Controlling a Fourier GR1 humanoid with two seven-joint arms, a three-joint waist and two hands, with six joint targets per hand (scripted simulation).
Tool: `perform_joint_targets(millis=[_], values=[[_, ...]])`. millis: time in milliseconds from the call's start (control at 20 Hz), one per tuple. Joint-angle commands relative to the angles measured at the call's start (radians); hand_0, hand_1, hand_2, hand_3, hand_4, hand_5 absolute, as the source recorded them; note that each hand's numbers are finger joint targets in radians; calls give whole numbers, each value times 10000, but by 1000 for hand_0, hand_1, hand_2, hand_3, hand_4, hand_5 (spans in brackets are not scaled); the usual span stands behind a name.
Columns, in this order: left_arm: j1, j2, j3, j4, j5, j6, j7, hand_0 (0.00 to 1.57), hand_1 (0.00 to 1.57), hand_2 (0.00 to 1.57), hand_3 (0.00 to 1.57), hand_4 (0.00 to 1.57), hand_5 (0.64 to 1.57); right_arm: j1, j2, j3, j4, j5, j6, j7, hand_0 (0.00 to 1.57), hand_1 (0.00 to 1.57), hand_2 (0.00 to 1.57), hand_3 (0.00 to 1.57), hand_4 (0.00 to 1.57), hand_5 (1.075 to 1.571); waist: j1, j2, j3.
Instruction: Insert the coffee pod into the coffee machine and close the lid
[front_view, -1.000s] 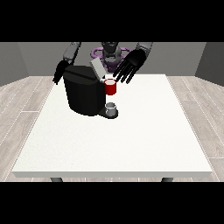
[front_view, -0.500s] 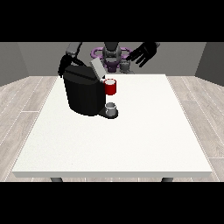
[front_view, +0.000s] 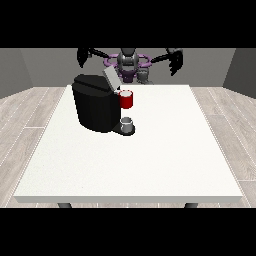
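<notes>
The black coffee machine (front_view: 99, 107) stands on the white table (front_view: 150, 160) at the back left, its grey lid (front_view: 110, 78) tilted up. A red thing at the machine (front_view: 126, 99) sits at its front. A grey cup (front_view: 127, 123) rests on the machine's base. A small grey part of the robot's body shows beyond the table's far edge. Both arms are spread wide and raised. The hand at the view's left (front_view: 82, 56) and the hand at the view's right (front_view: 175, 60) hang with relaxed fingers, holding nothing, well away from the machine.
The robot's torso (front_view: 128, 62) is behind the table's far edge. The machine stands between the hand at the view's left and the table's middle.
Both hands have pulled back from the machine's top and moved upward, away from the lid and the red thing. The lid still stands up.
</notes>
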Motion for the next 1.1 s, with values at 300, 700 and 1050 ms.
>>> perform_joint_targets(millis=[300, 700, 1050], values=[[1357, -650, -462, -1484, 1029, -551, 841, 0, 0, 0, 0, 390, 1571, -610, -1307, -454, -66, -96, 966, 394, 0, 0, 0, 0, 0, 1571, 1160, -396, 12], [1978, -660, -1374, -2958, 1756, -749, 848, 0, 0, 0, 0, 396, 1571, -2039, -1033, -1423, 1133, -1047, 675, 805, 0, 0, 0, 0, 0, 1571, 1828, 779, 12], [2576, -665, -2649, -4627, 2860, 397, 1779, 0, 0, 0, 0, 361, 1571, -2964, -1154, -1742, 2239, -1543, 915, 841, 0, 0, 0, 0, 168, 1571, 1641, 1356, 11]])
